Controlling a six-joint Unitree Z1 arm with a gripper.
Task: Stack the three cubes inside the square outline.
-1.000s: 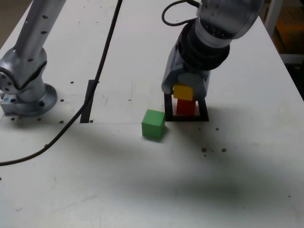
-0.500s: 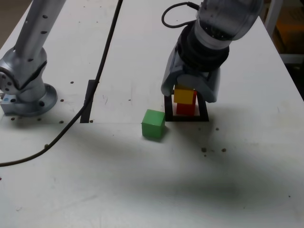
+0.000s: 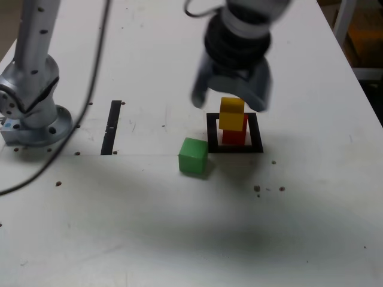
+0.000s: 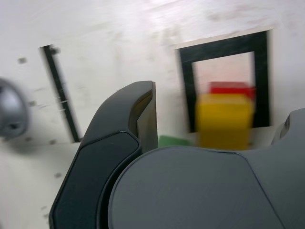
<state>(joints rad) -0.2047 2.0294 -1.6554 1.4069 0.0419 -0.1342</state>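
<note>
Worktop of white carries everything here. Above the stack hangs the end effector, its jaws spread wide and gripping nothing, clear of the cubes. The square outline frames the red cube, with the yellow cube sitting on top. The green cube rests outside, just beside the outline's corner on the exterior view's left.

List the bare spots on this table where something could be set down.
Widest free patch: the table nearer the camera than the green cube. Also free: between black strip and square outline. Crowded: the outline, holding yellow cube on red cube, open gripper above.
</note>
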